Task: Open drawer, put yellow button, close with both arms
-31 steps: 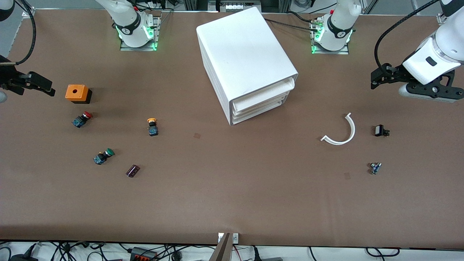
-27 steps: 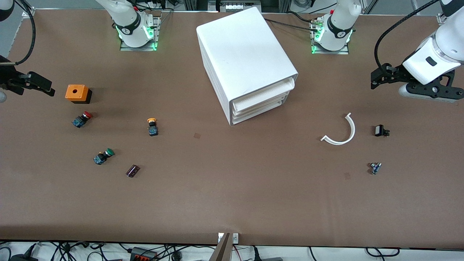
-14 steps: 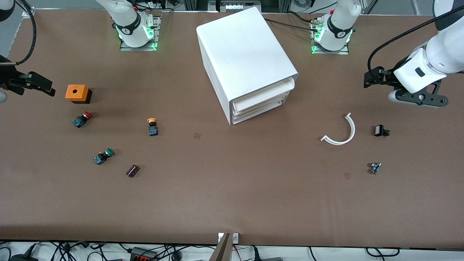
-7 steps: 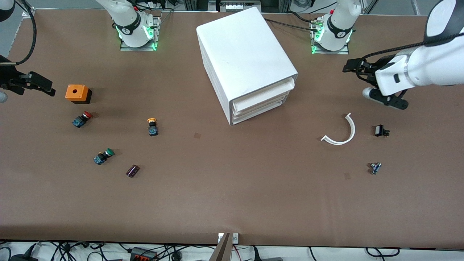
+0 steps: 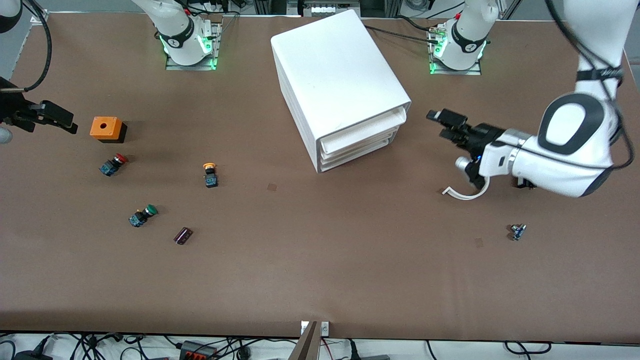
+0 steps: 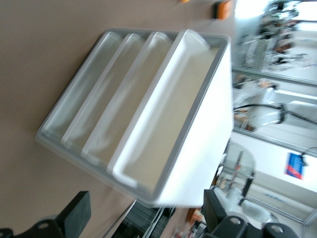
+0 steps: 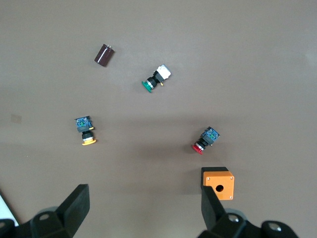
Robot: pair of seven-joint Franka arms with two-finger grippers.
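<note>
The white cabinet [image 5: 340,80] stands at the table's middle, and its topmost drawer [image 5: 362,130] is shut. In the left wrist view the cabinet with its drawer [image 6: 163,114] fronts takes the middle of the frame. The yellow button [image 5: 210,173] lies on the table toward the right arm's end; it also shows in the right wrist view [image 7: 85,130]. My left gripper [image 5: 444,125] is open and empty, well above the table beside the drawer fronts, jaws pointing at them [image 6: 146,218]. My right gripper [image 5: 55,117] is open and empty, waiting high over the right arm's end [image 7: 143,206].
An orange box [image 5: 106,128], a red button [image 5: 112,165], a green button [image 5: 142,215] and a dark cylinder [image 5: 183,235] lie around the yellow button. A white curved strip [image 5: 467,194] and a small blue part [image 5: 517,231] lie under and near the left arm.
The left arm has swung in from the table's end and come down, turning its gripper to face the drawer fronts. The right arm has not moved.
</note>
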